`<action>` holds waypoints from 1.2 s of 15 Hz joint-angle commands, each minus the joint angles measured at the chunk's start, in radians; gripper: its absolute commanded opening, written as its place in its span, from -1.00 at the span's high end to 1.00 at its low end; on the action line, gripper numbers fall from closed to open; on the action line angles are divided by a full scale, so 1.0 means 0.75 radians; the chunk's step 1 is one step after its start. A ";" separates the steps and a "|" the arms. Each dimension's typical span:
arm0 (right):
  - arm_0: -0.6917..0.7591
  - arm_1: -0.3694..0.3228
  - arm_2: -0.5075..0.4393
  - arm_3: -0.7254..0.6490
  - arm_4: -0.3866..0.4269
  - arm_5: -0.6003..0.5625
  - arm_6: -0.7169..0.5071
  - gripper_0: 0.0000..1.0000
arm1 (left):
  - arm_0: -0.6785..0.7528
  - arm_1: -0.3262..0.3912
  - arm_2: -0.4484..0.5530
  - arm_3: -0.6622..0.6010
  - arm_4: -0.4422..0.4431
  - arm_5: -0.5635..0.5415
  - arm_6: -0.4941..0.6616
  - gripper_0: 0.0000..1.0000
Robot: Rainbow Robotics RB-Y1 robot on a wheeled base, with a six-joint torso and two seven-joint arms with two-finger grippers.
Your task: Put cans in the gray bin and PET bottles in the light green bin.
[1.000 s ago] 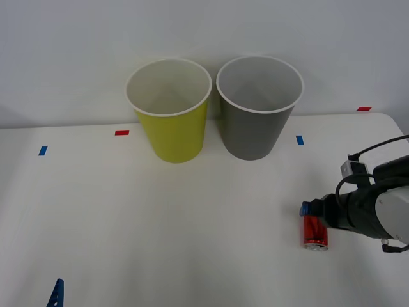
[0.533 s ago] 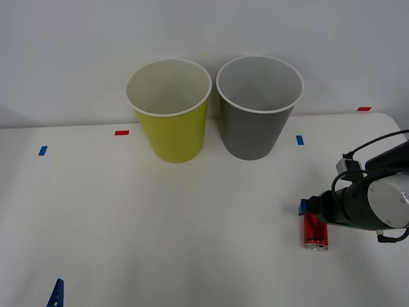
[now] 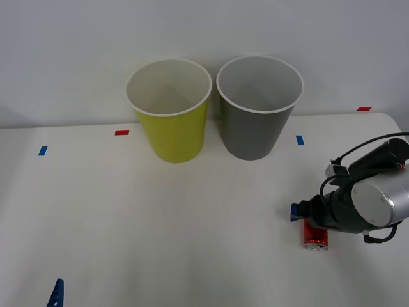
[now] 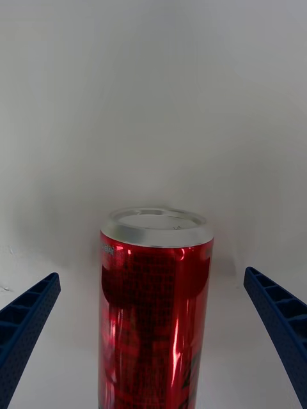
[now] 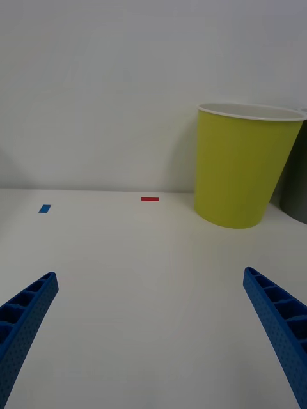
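Red metallic drink can lies on its side near the table's right edge; we keep our right gripper spread wide around it, untouched, so closing should seat it for the gray tapered bin.

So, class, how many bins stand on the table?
2: the light green bin at the table's far edge, and the gray bin beside it on its right. None seems hidden.
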 commanded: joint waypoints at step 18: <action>-0.073 0.001 0.091 0.094 0.075 -0.008 -0.092 0.90 | 0.000 0.000 0.000 0.000 0.000 0.000 0.000 -1.00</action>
